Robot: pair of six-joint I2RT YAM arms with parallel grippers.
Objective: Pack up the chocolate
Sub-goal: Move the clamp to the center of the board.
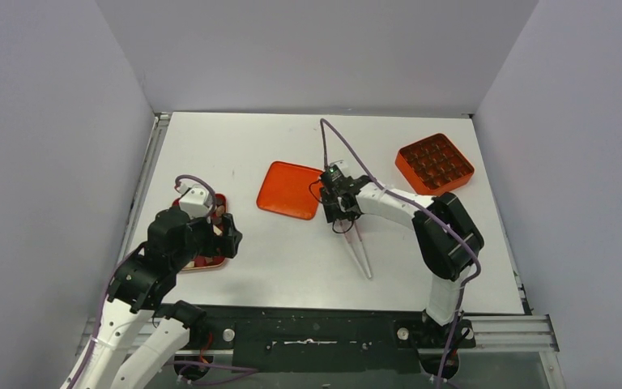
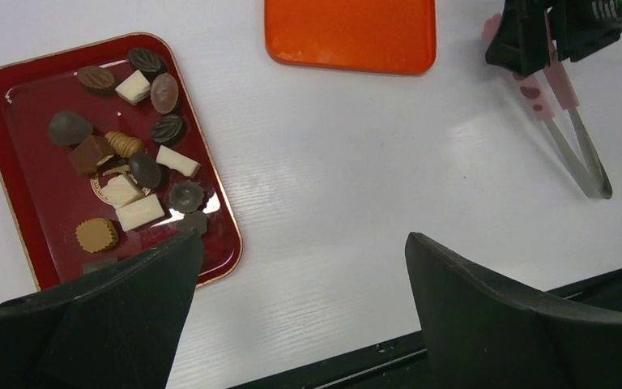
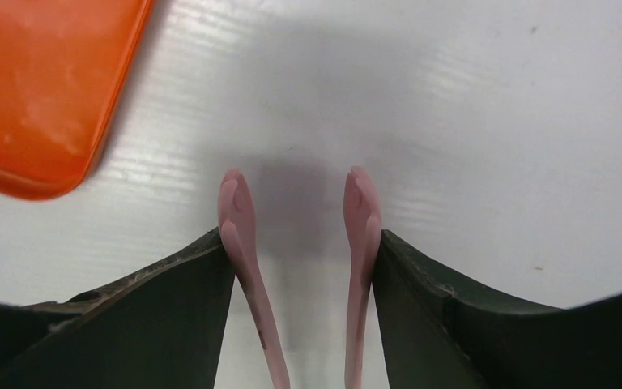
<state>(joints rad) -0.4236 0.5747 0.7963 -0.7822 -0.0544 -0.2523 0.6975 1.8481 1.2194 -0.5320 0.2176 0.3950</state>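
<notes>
The chocolate (image 2: 121, 174) is several small dark, tan and cream pieces lying on a dark red tray (image 2: 219, 219). My left gripper (image 2: 304, 239) hangs open over the tray's near right corner, with only bare table between its fingers. In the top view the left gripper (image 1: 225, 231) covers most of that tray (image 1: 210, 261). My right gripper (image 3: 300, 235) is down at mid table, its two fingers pressed against the outer sides of the pink tongs (image 3: 239, 219). The tongs' (image 1: 362, 251) joined metal end points toward the near edge.
A flat orange lid (image 1: 290, 190) lies just left of the right gripper (image 1: 342, 217). An orange box with a grid of compartments (image 1: 435, 164) stands at the back right. The table's black front rail (image 2: 453, 356) runs close below the left fingers.
</notes>
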